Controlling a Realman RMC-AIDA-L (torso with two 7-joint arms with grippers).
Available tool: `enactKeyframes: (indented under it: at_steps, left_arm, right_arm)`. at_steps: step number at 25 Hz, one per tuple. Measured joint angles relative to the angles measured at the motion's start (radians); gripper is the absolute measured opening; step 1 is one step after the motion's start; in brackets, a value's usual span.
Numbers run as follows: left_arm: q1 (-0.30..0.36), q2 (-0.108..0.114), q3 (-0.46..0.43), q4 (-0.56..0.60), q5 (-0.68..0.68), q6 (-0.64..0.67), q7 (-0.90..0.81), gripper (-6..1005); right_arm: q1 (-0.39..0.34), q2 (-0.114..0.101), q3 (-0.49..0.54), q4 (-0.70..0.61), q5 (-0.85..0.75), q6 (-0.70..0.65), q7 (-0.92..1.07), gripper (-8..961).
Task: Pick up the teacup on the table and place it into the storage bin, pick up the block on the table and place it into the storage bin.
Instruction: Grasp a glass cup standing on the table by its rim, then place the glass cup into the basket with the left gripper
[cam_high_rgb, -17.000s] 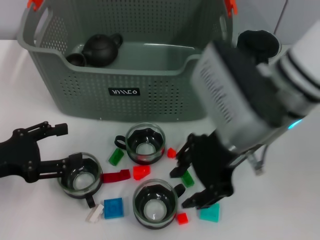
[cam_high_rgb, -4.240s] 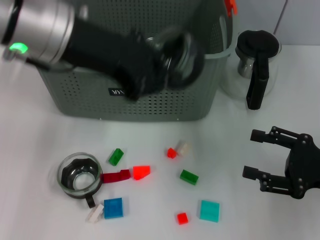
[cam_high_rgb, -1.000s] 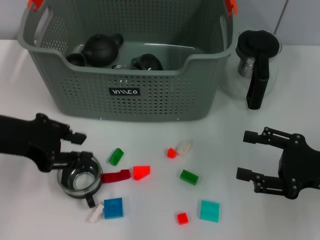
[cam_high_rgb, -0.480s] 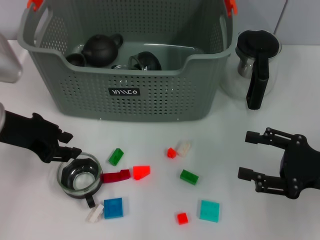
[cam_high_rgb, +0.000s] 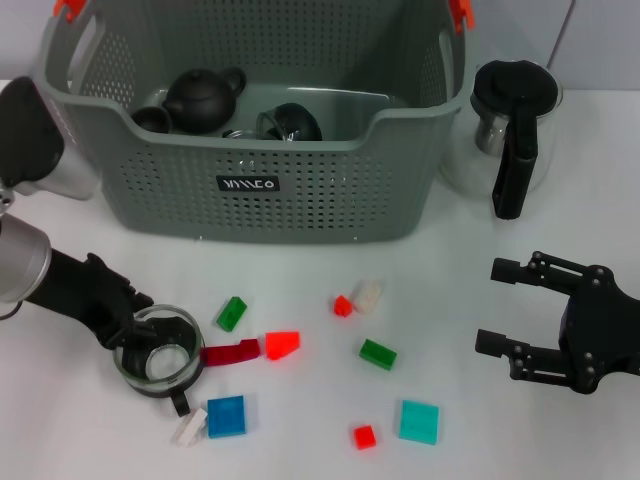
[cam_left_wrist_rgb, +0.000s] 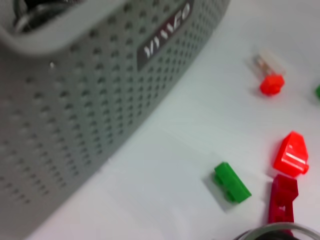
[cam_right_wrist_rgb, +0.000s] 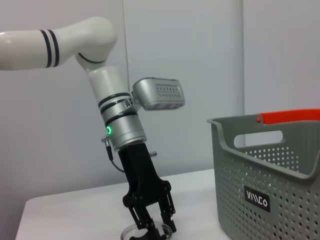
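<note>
A glass teacup (cam_high_rgb: 158, 352) with a black holder stands on the white table (cam_high_rgb: 80, 430) at the front left. My left gripper (cam_high_rgb: 137, 322) is down at its far left rim, part open, with one finger over the rim and one outside it. The right wrist view shows this gripper (cam_right_wrist_rgb: 154, 226) low over the teacup (cam_right_wrist_rgb: 145, 233). Several blocks lie beside the cup: green (cam_high_rgb: 232, 313), red (cam_high_rgb: 283, 345), dark red (cam_high_rgb: 232, 352), blue (cam_high_rgb: 226, 416). The storage bin (cam_high_rgb: 250, 185) stands behind. My right gripper (cam_high_rgb: 497, 308) rests open at the right.
The bin holds a black teapot (cam_high_rgb: 203, 98) and dark teacups (cam_high_rgb: 290, 122). A glass jug (cam_high_rgb: 510, 135) stands right of the bin. More blocks lie mid-table: green (cam_high_rgb: 378, 354), teal (cam_high_rgb: 419, 421), small red (cam_high_rgb: 364, 436). In the left wrist view, the bin wall (cam_left_wrist_rgb: 75, 100) is close.
My left gripper has dropped and moved toward the teacup, from beside its far rim to over it. The right gripper has moved to the right.
</note>
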Motion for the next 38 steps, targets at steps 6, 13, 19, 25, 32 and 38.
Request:
enactKeyframes:
  at_steps: [6,13,19,25,32,38]
  left_arm:
    - [-0.017,-0.001,0.003,0.035,0.028,-0.004,-0.001,387]
    - [-0.021,0.0,0.015,0.037,0.039,-0.029,-0.04,378]
    - [-0.026,0.002,0.019,0.037,0.048,-0.03,-0.052,370]
    - [-0.028,0.001,0.018,0.035,0.052,-0.02,-0.053,144]
    - [-0.041,0.031,-0.083,0.014,-0.074,0.147,0.023,45]
    - [-0.077,0.108,-0.25,0.027,-0.374,0.361,0.086,45]
  right_arm:
    - [0.001,0.0,0.0,0.0,0.0,0.002,-0.001,824]
    - [-0.003,0.001,0.0,0.0,-0.002,0.008,-0.002,824]
    - [-0.006,0.002,0.0,0.0,-0.002,0.008,-0.003,823]
    - [-0.007,0.001,0.0,0.0,-0.002,0.007,-0.003,823]
    - [-0.006,0.0,0.0,0.0,-0.001,0.007,-0.004,823]
    - [-0.005,0.001,0.0,0.0,-0.001,0.007,-0.004,823]
